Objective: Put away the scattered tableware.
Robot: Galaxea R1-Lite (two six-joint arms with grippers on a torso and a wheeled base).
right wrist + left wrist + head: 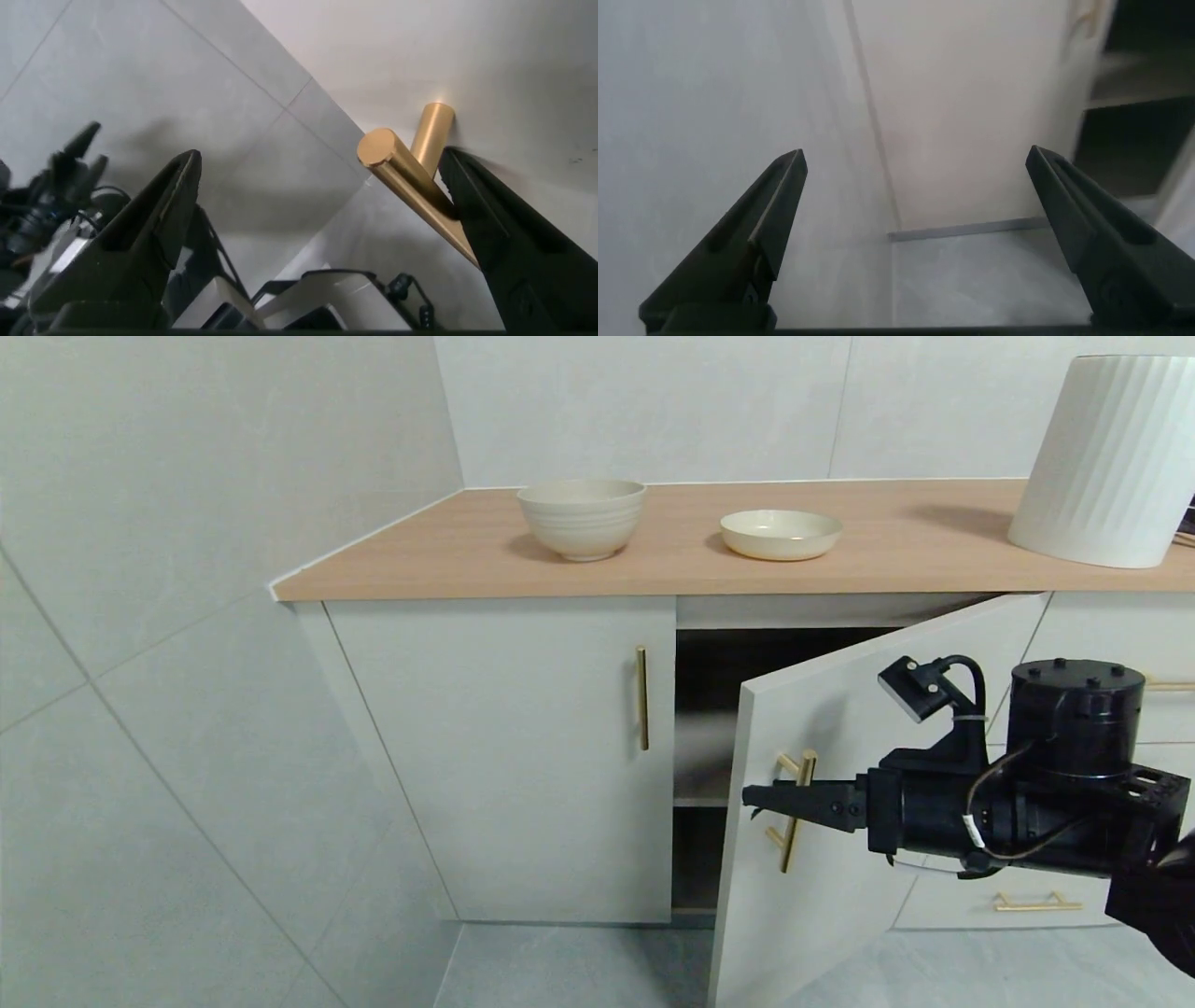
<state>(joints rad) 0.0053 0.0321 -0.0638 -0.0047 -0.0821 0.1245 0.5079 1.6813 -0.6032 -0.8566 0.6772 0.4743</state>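
A deep ribbed cream bowl [582,518] and a shallow cream dish [780,534] sit side by side on the wooden countertop [429,560]. Below them the right cabinet door [840,709] stands partly swung out. My right gripper [758,798] is level with that door's brass handle [800,773], its fingers open. In the right wrist view the handle [411,163] lies close against one finger [505,233] of the gripper [320,159]. My left gripper [915,159] is open and holds nothing, well above the floor facing the closed left door's lower part.
A tall white ribbed container [1111,457] stands at the counter's right end. The left cabinet door [504,756] is closed, with a brass handle [642,698]. A shelf [700,761] shows inside the open cabinet. Tiled wall bounds the left side. A drawer handle [1032,902] is lower right.
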